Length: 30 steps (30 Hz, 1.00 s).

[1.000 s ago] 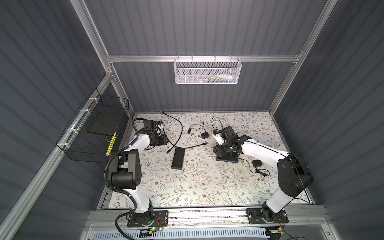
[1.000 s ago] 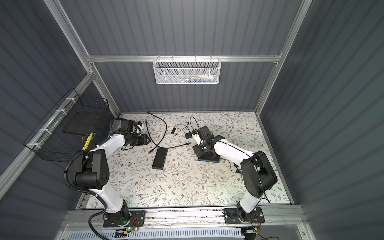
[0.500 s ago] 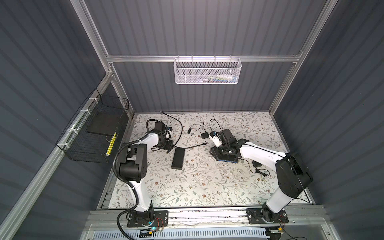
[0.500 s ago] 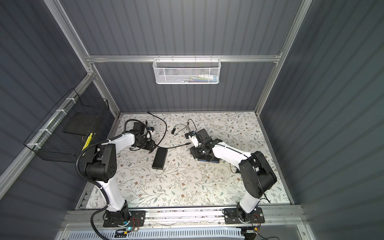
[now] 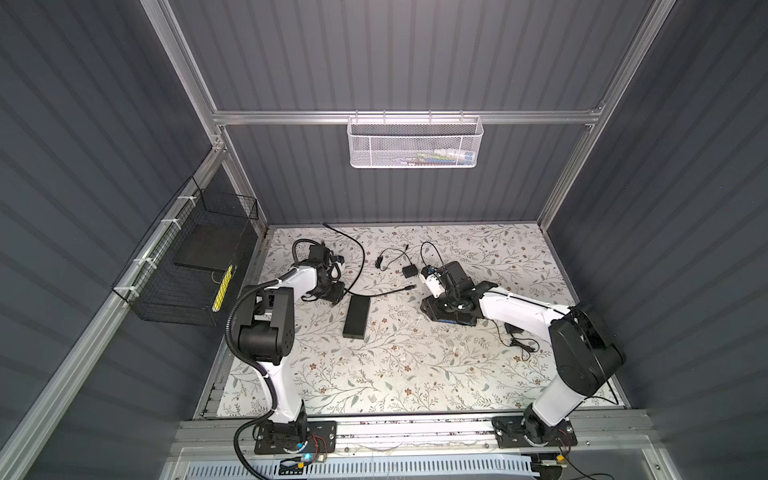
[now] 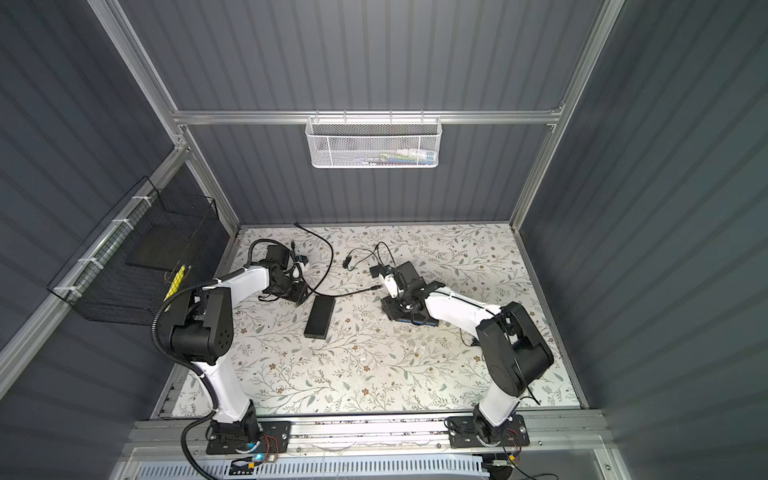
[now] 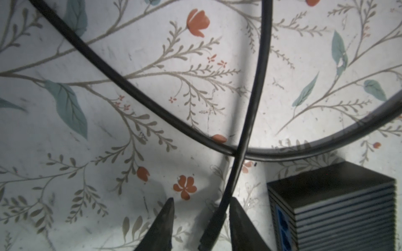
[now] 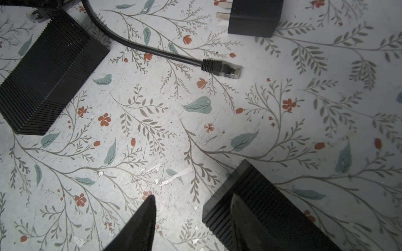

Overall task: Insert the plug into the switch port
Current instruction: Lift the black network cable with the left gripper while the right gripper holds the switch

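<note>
In both top views the plug [image 5: 409, 286] [image 6: 375, 286] lies on the table [image 5: 415, 374], at 3 o'clock from the left jaws and 10 o'clock from the right jaws. The switch [image 5: 356, 318] is at 8 o'clock from the plug.

Left wrist: the jaws are spread with the cable [image 7: 231, 180] between them and the switch [image 7: 332, 206] just beside.

Right wrist: the jaws are spread, 1 finger [image 8: 241, 221] over a second switch [image 8: 261, 191]. The plug [image 8: 228, 70] is well ahead.

The right gripper [image 8: 193, 196] has its jaws apart, one over a ribbed black switch [image 8: 291, 210]; the plug [image 8: 226, 70] lies well ahead on the floral mat [image 8: 152, 152].
</note>
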Available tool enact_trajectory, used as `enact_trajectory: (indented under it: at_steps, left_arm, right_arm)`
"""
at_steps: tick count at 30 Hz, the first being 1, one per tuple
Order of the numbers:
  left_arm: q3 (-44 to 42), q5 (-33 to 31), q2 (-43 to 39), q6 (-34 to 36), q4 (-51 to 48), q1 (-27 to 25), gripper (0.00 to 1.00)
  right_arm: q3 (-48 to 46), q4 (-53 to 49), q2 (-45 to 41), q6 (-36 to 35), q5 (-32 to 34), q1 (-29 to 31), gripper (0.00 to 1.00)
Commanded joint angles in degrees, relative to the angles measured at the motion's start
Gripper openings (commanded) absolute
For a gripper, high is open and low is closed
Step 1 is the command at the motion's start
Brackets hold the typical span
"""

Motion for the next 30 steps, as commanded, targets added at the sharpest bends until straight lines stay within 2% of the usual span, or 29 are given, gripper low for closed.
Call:
enact_trajectory:
  at_steps: [1,15,23,30]
  left_arm:
    - [0.3,-1.4,1.3,1.6,-2.1,-0.9,0.38]
    - [0.8,-1.0,1.8,1.4,-2.2,-3.2,0.17]
    - [0.5,-1.3,-4.2,-0.7,-1.2,-3.2,0.04]
    - [4.6,-1.0,-11.6,-1.2,-4.6,-3.5,0.03]
  right_arm:
    - [-0.3,0.2,1.2,0.7,0.0,0.1,0.56]
    - [-2.9,0.7,-0.4,1.7,1.5,0.1,0.54]
    - [-2.4,1.1,-0.2,2.8,1.6,0.1,0.5]
    - [-3.1,1.5,-1.2,4.0,2.5,0.1,0.46]
